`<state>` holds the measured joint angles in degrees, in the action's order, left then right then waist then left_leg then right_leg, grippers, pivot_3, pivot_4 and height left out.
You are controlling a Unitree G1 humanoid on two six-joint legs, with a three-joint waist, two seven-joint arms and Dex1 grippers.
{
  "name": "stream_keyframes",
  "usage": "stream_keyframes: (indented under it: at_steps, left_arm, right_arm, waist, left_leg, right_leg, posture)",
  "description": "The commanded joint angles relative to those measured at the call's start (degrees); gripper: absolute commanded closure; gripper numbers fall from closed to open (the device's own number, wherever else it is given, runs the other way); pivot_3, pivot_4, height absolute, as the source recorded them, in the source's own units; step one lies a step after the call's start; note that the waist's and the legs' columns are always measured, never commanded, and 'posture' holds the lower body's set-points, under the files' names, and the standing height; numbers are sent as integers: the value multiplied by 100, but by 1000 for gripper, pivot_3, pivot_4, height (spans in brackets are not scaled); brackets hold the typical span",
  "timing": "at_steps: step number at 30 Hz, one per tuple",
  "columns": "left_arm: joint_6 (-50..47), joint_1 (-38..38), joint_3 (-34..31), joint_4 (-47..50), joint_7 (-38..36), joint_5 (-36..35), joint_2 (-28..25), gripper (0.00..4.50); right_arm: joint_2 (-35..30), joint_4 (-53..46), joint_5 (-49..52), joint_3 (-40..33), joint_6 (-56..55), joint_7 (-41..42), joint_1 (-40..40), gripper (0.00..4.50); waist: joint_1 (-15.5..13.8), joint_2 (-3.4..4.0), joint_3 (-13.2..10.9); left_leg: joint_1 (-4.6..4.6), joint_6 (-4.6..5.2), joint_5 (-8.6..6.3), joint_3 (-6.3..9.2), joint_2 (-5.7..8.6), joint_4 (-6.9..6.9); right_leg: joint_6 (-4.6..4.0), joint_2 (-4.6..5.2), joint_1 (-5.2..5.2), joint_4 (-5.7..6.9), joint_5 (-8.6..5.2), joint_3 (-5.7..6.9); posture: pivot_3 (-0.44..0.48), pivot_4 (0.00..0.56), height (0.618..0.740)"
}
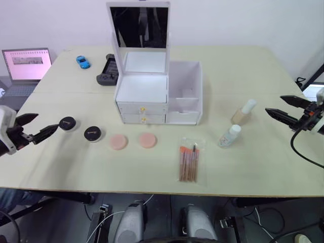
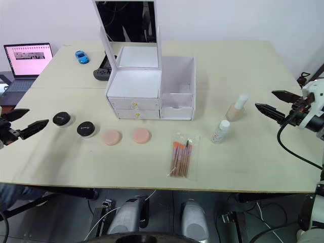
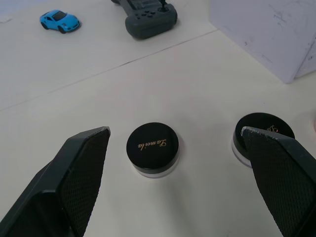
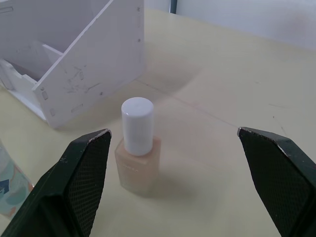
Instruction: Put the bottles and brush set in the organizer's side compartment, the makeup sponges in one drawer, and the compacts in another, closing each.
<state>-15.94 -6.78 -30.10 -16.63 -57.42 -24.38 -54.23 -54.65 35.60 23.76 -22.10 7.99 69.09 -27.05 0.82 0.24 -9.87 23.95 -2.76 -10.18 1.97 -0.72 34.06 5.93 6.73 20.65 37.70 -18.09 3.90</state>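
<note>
Gold script on compact lid

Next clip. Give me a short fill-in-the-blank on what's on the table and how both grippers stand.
1. Both drawers of the white plastic organizer are ____.
2. The two round pink makeup sponges lie on the table in ____ of the drawers.
3. The right gripper, jaws open, faces the beige glass bottle with the ____ cap.
4. The left gripper, jaws ____, faces two black-lidded round compacts.

Missing words: shut; front; white; open
</note>
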Motion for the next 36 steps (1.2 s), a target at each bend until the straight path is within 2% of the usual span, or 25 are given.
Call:
stream_keyframes:
  at_steps: [1,14,19,25,29,34,36]
  left_arm:
    - [144,-78,-85,54,-26,-21,-104,0]
    - [186,-69,-68,76,-102,-73,-120,0]
    - [-325,-361,194,591,-370,-296,-221,0]
    - [-1503,-1239,953,2163,-266,-874,-192,0]
    - [-2215,-2564,1897,2759,299,-1222,669,0]
    - [-2650,-3901,3245,3045,238,-1016,1438,0]
    - [-2832,-4400,3460,2814,334,-971,1686,0]
  right_arm:
    - [-20,-270,146,-200,-26,-62,44,140]
    - [-123,-263,156,-328,-97,-40,217,140]
    - [-244,-935,139,-260,202,-39,525,140]
    - [-215,-2783,555,-602,1337,-589,1238,140]
    - [-101,-3968,922,-931,2172,-1114,1725,140]
    - [240,-5377,1181,-1640,2720,-1657,2754,140]
    - [459,-5698,1178,-1858,2752,-1920,3024,140]
  waist:
    - [0,-1,-1]
    - [-2,-19,-12]
    - [-25,-21,-14]
    - [-60,-40,-25]
    - [-145,-45,-28]
    - [-173,-74,-44]
    - [-169,-78,-46]
  left_leg:
    - [0,0,0,-2,0,0]
    - [-5,1,-1,-30,-8,-5]
    - [-5,1,-1,-33,-8,-6]
    - [-2,1,-1,-31,-10,-3]
    - [-4,2,-1,-34,-8,1]
    - [0,6,-3,-30,-10,8]
    - [4,7,-4,-31,-9,9]
  right_leg:
    - [0,0,0,0,0,-2]
    - [4,-6,13,0,3,-30]
    - [4,-6,15,0,3,-32]
    - [5,-7,11,-3,6,-36]
    - [14,-9,6,-10,11,-39]
    - [19,-22,-2,-26,20,-41]
    - [25,-23,-3,-35,23,-42]
  posture:
    - [0,150,740]
    - [0,150,740]
    - [0,150,740]
    - [0,150,740]
    - [0,150,740]
    - [0,150,740]
    - [0,150,740]
